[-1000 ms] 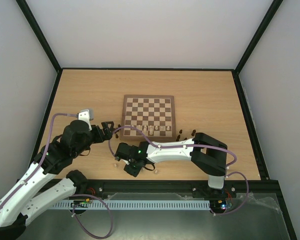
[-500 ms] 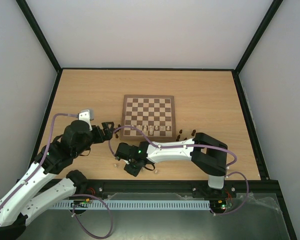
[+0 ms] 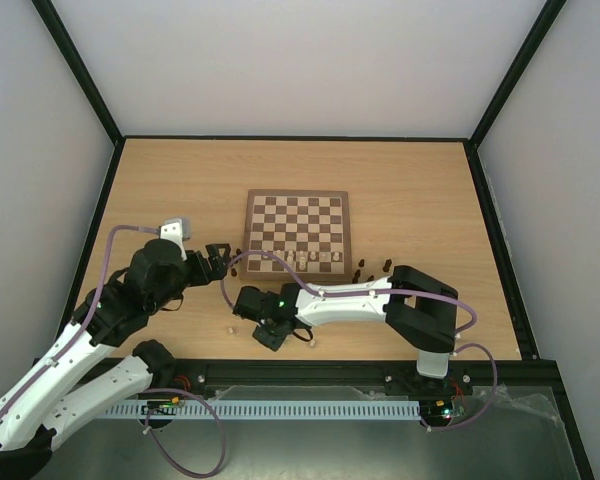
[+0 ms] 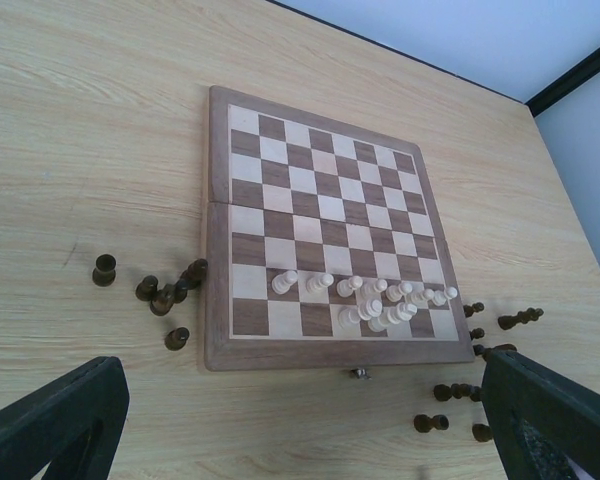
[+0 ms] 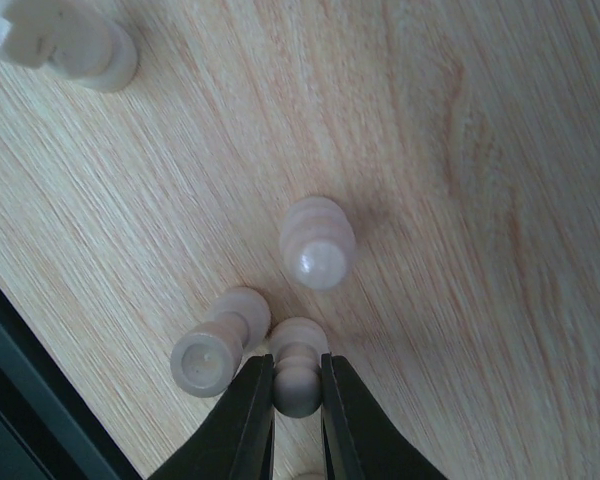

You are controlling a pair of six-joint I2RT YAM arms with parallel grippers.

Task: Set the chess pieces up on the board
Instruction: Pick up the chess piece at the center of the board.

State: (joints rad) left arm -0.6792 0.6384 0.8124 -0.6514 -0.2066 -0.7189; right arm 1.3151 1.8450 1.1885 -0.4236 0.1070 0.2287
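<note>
Pawn [image 5: 298, 343] now pinched — right gripper [image 5: 297, 368] closed tighter.

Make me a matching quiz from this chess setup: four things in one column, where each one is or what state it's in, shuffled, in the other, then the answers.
Column one
1. left gripper
2. right gripper
3. cluster of cream pieces
4. dark pieces

Column two
A. on the table, off both sides of the board
B. shut on a cream piece
C. open, holding nothing
D. on the board, in the rows nearest the arms

Pairs: 1-C, 2-B, 3-D, 4-A
</note>
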